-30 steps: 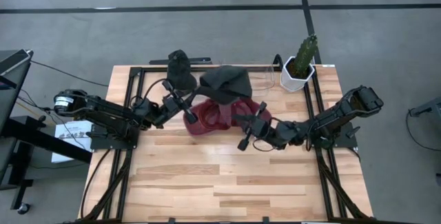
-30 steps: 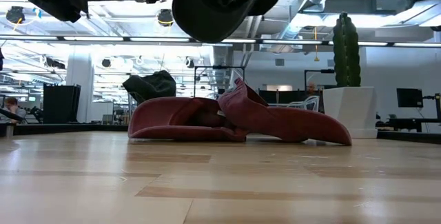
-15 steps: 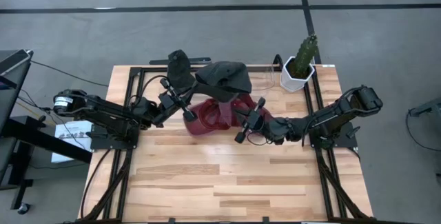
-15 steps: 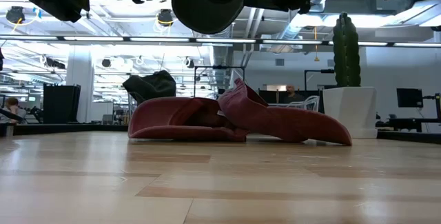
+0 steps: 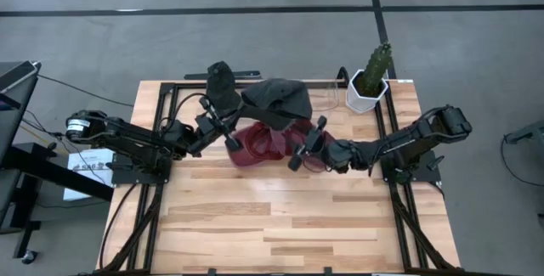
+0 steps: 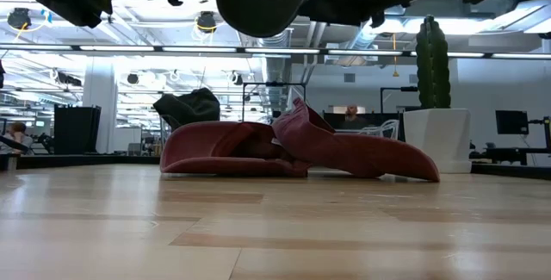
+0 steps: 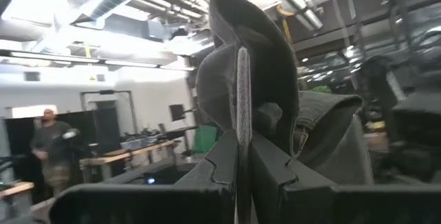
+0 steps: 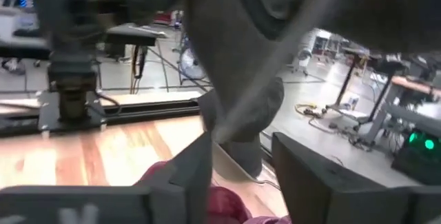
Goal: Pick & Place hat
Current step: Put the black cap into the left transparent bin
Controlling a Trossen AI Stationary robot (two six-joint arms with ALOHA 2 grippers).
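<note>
A dark grey hat [image 5: 276, 99] hangs in the air above a red hat [image 5: 265, 143] that lies flat on the table; the low view shows the grey hat [image 6: 258, 4] at the top and the red hat [image 6: 293, 151] below it. My left gripper [image 5: 233, 134] is shut on the grey hat. My right gripper [image 5: 297, 152] is open at the hat's right side, and in the right wrist view part of the grey hat [image 8: 241, 107] hangs between its fingers [image 8: 196, 162]; whether they touch it I cannot tell. Another dark hat [image 5: 223, 85] lies at the far edge. My left gripper pinches the grey hat's brim edge [image 7: 241, 107] between its two fingers. The thin edge stands upright in the narrow gap, and the fingers slant upward from the table's left side. The hat is lifted clear of the table and of the red hat.
A white pot with a cactus [image 5: 370, 85] stands at the far right corner, with a clear glass [image 5: 330, 96] just left of it. A black frame [image 5: 170, 98] borders the wooden table. The near half of the table [image 5: 280, 225] is bare wood.
My right gripper has moved toward the table's far edge and a little left, closing in under the right side of the grey hat. The grey hat stays lifted in my left gripper, and the red hat has not moved.
</note>
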